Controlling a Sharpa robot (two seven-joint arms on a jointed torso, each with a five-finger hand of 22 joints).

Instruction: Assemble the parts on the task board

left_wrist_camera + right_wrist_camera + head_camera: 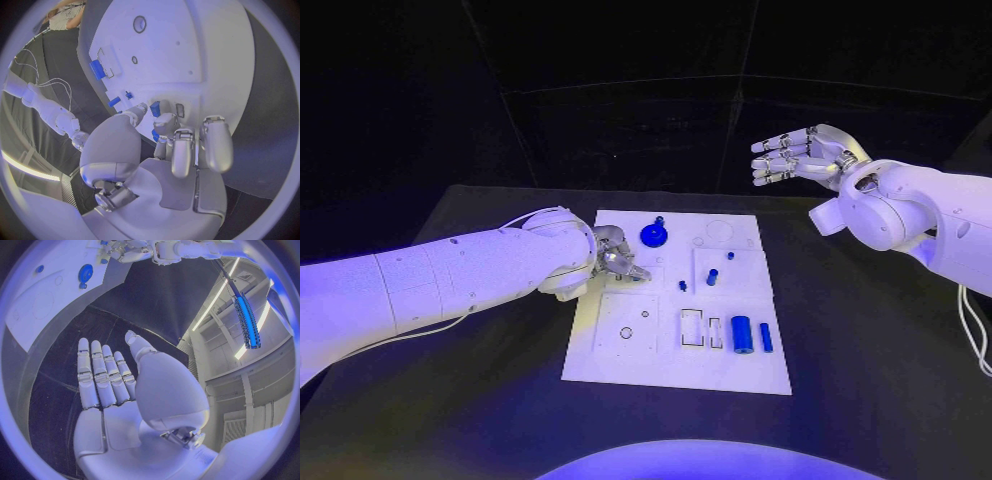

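Small blue part (155, 108), judged stiff, light, slippery, is pinched sidewise by left hand (617, 256) fingers (164, 122); right hand (800, 155) fingers spread, upper right.

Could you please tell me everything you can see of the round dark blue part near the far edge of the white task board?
The round dark blue part is a flat disc, plastic by its look, with a pale mark at its centre and a small blue knob just beyond its far side. It lies flat near the far edge of the white task board. Neither hand touches it: the left hand is beside it, and the right hand is raised, apart.
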